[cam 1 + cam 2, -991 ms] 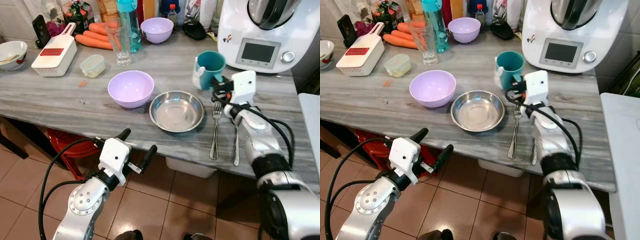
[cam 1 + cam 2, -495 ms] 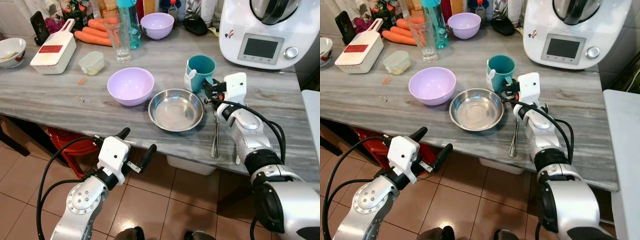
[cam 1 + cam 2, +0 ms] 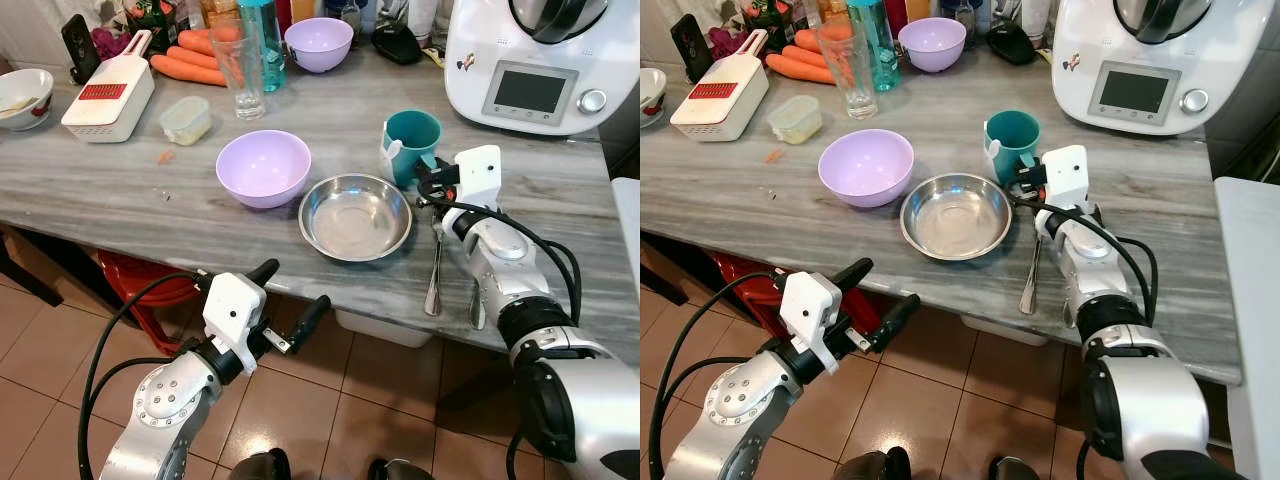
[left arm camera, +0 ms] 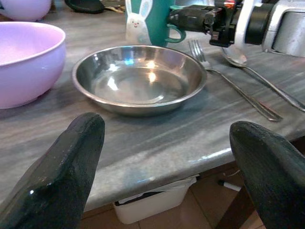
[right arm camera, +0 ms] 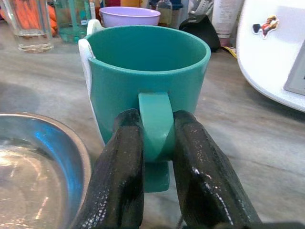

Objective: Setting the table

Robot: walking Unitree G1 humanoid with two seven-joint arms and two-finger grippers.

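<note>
Teal mug, white rabbit figure on side, handle clamped between right gripper fingers, standing on grey marble table behind steel bowl. Fork and spoon laid beside bowl near front edge. Left gripper held wide in front of table edge. No lettering legible.

The light is even and quite bright, and both head views are sharp, without motion blur. The steel bowl has soft white glare in its middle. Shadows on the grey surface are weak and short. Under the surface, at the left edge, the floor is darker. In the left wrist view the near black fingers are out of focus.
</note>
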